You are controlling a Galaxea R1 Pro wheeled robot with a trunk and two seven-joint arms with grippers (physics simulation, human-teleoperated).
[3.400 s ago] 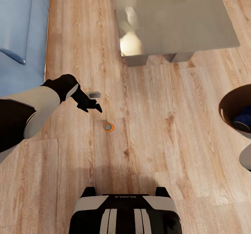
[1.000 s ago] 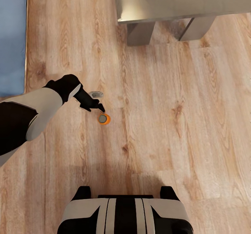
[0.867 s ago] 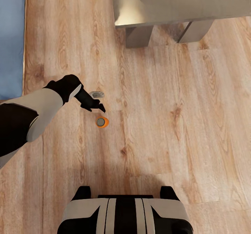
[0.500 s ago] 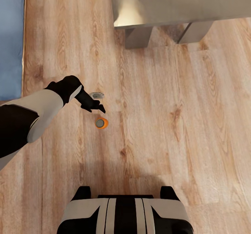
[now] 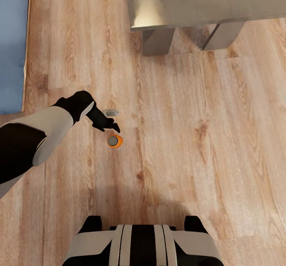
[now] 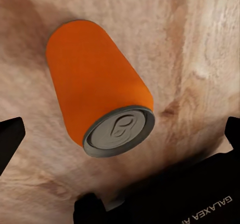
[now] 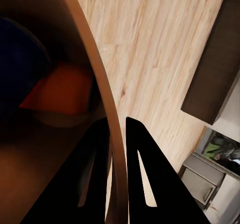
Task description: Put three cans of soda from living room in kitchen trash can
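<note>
while the left hand (image 5: 113, 120) gapes above a smooth orange can (image 6: 100, 101), the right hand (image 7: 116, 134) pinches the bin's thin rim (image 7: 102, 98).

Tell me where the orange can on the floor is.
In the head view the orange can stands upright on the wood floor, just below the left gripper.

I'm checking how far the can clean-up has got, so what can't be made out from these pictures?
- Left gripper: head view, the dark fingers merge; the left wrist view cuts them at both edges, wide apart beside the orange can.
- Trash can: right wrist view, only a strip of rim, pinched between the right gripper's fingers.
- Its contents: an orange can and a dark blue shape, both cropped and in shadow.
</note>
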